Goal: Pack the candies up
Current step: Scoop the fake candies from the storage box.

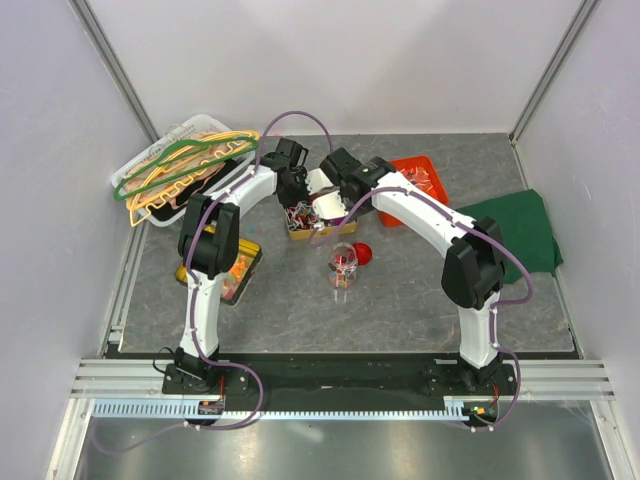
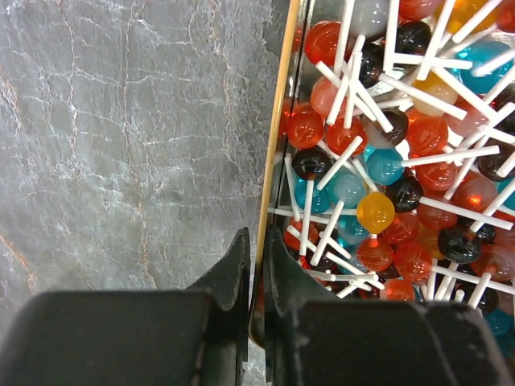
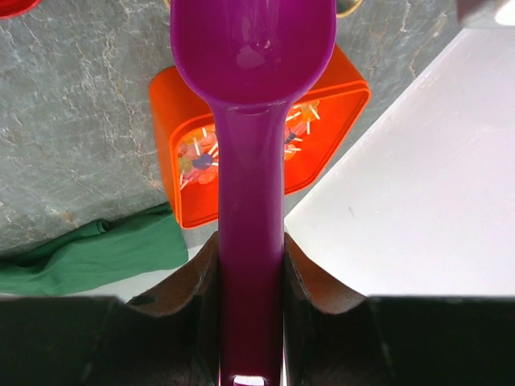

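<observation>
Though crowded at its far end, the grey marble-patterned table [image 1: 400,300] lies bare in front, where two white arms are bolted side by side. At the far left corner sits a white basket [image 1: 172,132] piled with green, yellow and orange hangers [image 1: 185,165]. A green cloth [image 1: 515,230] lies crumpled at the right edge. The left arm [image 1: 205,290] and the right arm [image 1: 470,270] bend inward, and their wrists meet near the middle of the far side.

An orange tray [image 1: 415,175] sits behind the right arm, between it and the cloth, with a few stick sweets inside. A yellow tin [image 1: 250,262] of orange and pink sweets lies beside the left arm's elbow. Under the two wrists stands a yellow box [image 2: 278,161]. Just in front of it is a small clear jar [image 1: 342,268], with a round red lid [image 1: 364,253] touching its right side.

The right gripper [image 3: 251,249] has its jaws clamped on the handle of a purple scoop [image 3: 251,121]. In the wrist view, the scoop's handle crosses over the orange tray. The left gripper [image 2: 256,241] is pinched shut on the wall of the yellow box, with one finger outside and one inside.

The candies [image 2: 376,211] fill that box to the rim. They are glossy balls in red, blue, black and orange, on a tangle of white sticks.
</observation>
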Available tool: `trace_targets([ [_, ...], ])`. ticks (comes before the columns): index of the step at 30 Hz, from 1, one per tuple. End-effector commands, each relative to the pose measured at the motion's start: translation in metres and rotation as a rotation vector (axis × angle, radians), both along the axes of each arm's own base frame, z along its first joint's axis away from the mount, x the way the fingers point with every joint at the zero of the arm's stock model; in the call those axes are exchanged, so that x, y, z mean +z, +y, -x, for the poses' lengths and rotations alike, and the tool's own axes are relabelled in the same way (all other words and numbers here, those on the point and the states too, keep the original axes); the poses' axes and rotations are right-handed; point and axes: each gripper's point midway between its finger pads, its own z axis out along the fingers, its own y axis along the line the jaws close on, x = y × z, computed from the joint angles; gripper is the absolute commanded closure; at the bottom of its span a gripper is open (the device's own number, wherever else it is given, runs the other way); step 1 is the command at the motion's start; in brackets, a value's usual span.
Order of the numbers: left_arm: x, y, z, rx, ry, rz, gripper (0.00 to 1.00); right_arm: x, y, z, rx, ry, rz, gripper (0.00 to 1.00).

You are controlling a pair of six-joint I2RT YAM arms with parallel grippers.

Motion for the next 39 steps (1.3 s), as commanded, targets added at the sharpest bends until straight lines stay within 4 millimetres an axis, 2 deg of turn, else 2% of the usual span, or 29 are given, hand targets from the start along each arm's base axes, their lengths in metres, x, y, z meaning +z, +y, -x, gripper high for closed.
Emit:
trace_targets([
  [1,-0.012,-0.001,-0.004,0.05,0.009,-0.004,0.98,0.052,-0.008,-0.006,-0.026,-0.108,-0.051,1.0],
  [7,0.017,-0.001,-0.018,0.136,-0.065,0.032,0.98,0.062,-0.015,-0.016,-0.045,-0.164,-0.012,1.0],
  [10,0.026,-0.003,-0.015,0.155,-0.064,0.063,0.98,0.057,-0.017,-0.018,-0.048,-0.166,0.023,1.0],
  [16,0.034,-0.008,-0.01,0.176,-0.063,0.11,0.98,0.035,-0.019,-0.023,-0.053,-0.145,0.095,1.0],
  [24,0.044,-0.014,-0.004,0.177,-0.059,0.153,0.98,0.02,-0.004,-0.025,-0.01,-0.144,0.162,1.0],
  [31,0.053,-0.021,0.002,0.182,-0.044,0.203,0.98,-0.007,0.011,-0.02,0.048,-0.079,0.19,1.0],
  [39,0.057,-0.026,0.005,0.191,-0.039,0.234,0.98,-0.031,0.028,-0.007,0.081,0.053,0.095,1.0],
])
